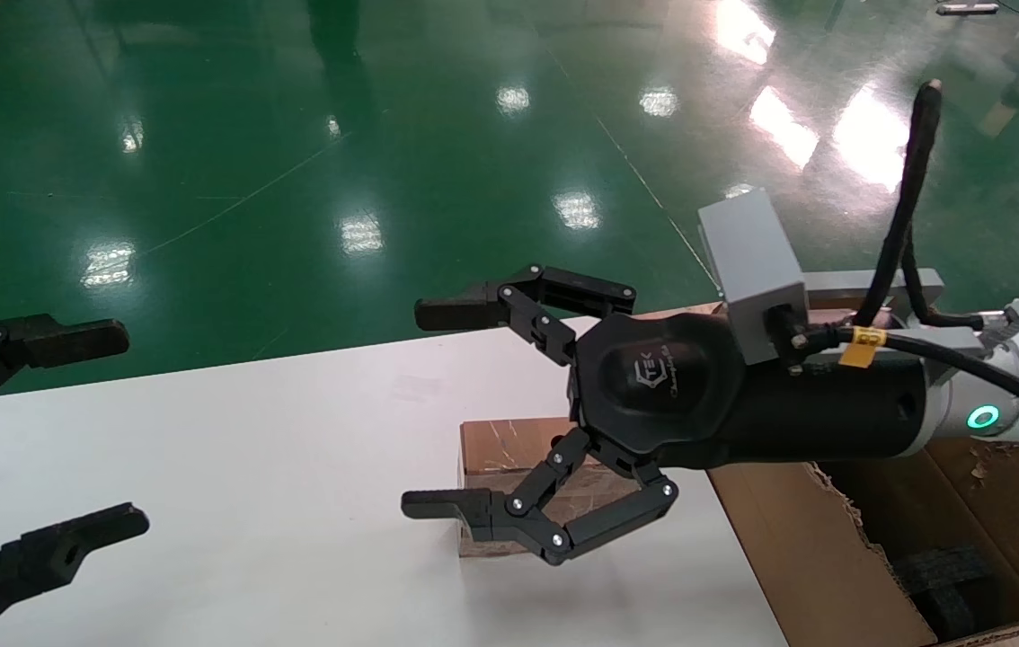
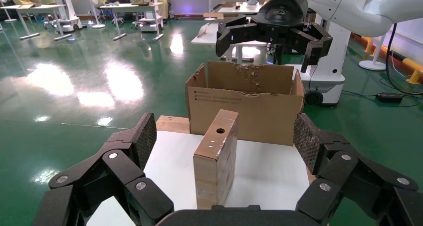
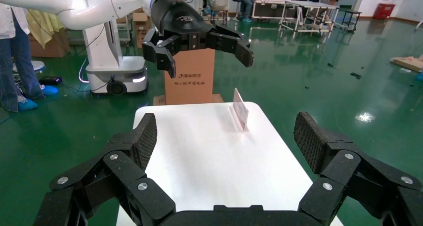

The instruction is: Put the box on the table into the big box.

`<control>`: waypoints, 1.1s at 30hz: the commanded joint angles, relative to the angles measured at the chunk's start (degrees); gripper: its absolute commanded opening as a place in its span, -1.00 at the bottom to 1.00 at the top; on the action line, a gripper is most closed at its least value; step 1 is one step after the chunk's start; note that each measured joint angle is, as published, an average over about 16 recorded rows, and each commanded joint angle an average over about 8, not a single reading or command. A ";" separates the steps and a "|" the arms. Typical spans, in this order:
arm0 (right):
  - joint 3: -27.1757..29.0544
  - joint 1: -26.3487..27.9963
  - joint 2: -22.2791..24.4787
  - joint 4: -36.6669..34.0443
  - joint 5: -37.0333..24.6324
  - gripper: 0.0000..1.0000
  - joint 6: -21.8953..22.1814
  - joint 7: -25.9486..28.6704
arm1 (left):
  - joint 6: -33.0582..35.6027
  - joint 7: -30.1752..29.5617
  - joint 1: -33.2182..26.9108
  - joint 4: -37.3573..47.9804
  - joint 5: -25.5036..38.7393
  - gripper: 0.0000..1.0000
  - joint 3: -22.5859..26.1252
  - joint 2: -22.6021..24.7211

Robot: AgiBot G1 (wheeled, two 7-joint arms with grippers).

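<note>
Two claws show in the head view, both spread wide and holding nothing. At the left edge the left claw (image 1: 42, 431) hangs over the near left part of the desk (image 1: 276, 467); only its two black fingers come into that view, the body and arm being cut off by the border. Its own wrist view shows the rough pads (image 2: 144, 136) standing far apart on either side of the small taped box (image 2: 215, 156), well short of touching it.

Further right, the small taped box (image 1: 496, 449) rests on the white desk, close to its right edge. From the head it is largely hidden: the right claw (image 1: 438, 409) hovers above it with one finger on the far side and one on the near side, and the claw's black body covers the box's right end. The left wrist view shows it better, a brown oblong wrapped in glossy tape with a round black hole in one face.

At the far right, the big carton (image 1: 797, 548) stands beside the desk's right edge, its top edges ragged and torn. The right arm crosses over it and hides much of the opening; a black foam block (image 1: 945, 584) can be made out inside, near the lower border, where the carton is cut off.
</note>
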 commanded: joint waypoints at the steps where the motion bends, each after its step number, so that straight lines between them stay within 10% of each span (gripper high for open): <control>1: 0.00 0.00 0.00 0.00 0.00 1.00 0.00 0.00 | 0.00 0.00 0.00 0.00 0.00 1.00 0.00 0.00; 33: -3.37 5.70 0.85 -10.69 -9.03 1.00 -4.44 -8.06 | 0.00 0.00 0.00 0.00 0.00 1.00 0.00 0.00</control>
